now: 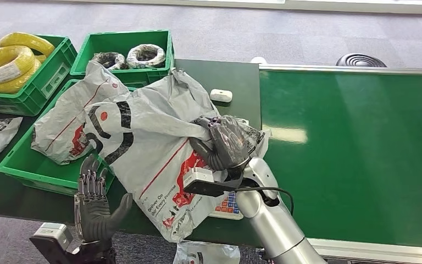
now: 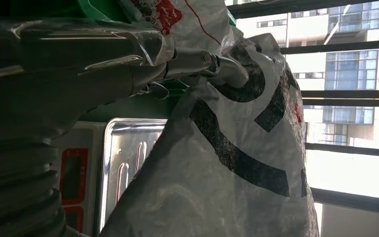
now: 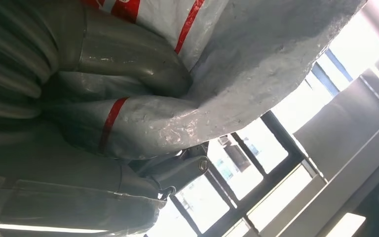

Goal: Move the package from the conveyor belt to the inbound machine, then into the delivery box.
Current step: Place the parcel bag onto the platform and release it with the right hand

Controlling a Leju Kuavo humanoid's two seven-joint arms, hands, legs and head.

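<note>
My right hand (image 1: 226,144) grips the grey package (image 1: 148,148) printed "Deliver On Every Promise"; my left hand (image 1: 94,201) is open, fingers spread, beside its edge.

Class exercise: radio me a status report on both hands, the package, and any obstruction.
Right hand grips grey package. Left hand open, fingers by package's lower edge. Package draped over scale and green crate. Second package already in crate.
</note>
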